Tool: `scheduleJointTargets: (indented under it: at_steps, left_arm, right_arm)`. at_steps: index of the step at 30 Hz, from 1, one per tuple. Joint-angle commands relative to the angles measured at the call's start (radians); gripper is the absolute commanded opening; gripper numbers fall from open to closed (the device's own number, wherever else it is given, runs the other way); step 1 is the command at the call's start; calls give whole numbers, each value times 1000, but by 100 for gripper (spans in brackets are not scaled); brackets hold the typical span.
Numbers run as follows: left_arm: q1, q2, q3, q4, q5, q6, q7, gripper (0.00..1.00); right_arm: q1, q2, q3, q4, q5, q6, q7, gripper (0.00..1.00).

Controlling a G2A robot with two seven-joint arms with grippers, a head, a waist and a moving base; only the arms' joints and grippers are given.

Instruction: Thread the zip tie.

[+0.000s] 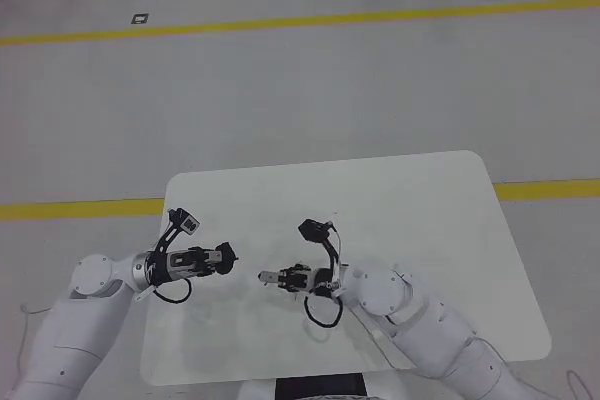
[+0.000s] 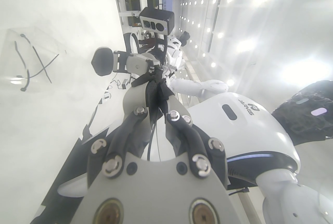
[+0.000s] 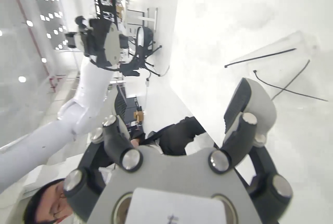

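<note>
Logging the zip ties (image 3: 260, 57) first: I count several black ones lying crossed on a clear sheet (image 2: 7, 63) on the counter (image 1: 430, 200). My right gripper (image 3: 179, 97) hangs above the counter near them, its fingers (image 3: 247, 102) spread wide with nothing between them and no tie touched. My left gripper (image 2: 156, 107) faces the right one. Its fingers (image 2: 131, 100) are drawn close together, and I cannot identify the dark material between the tips. The ties lie well apart from it.
</note>
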Motion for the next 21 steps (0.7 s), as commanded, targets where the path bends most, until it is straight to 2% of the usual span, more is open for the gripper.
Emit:
scheduleJointTargets:
  at_steps: [1, 11, 15, 21]
  left_arm:
    - [0, 0, 0, 0, 0, 0, 0, 0]
    - [0, 0, 0, 0, 0, 0, 0, 0]
    - [0, 0, 0, 0, 0, 0, 0, 0]
    - [0, 0, 0, 0, 0, 0, 0, 0]
  right_arm:
    - [7, 1, -20, -3, -51, 21, 25, 100]
    - [8, 0, -27, -5, -61, 16, 22, 100]
    - [54, -6, -61, -12, -121, 91, 71, 100]
    - [120, -36, -114, 60, -176, 94, 118, 100]
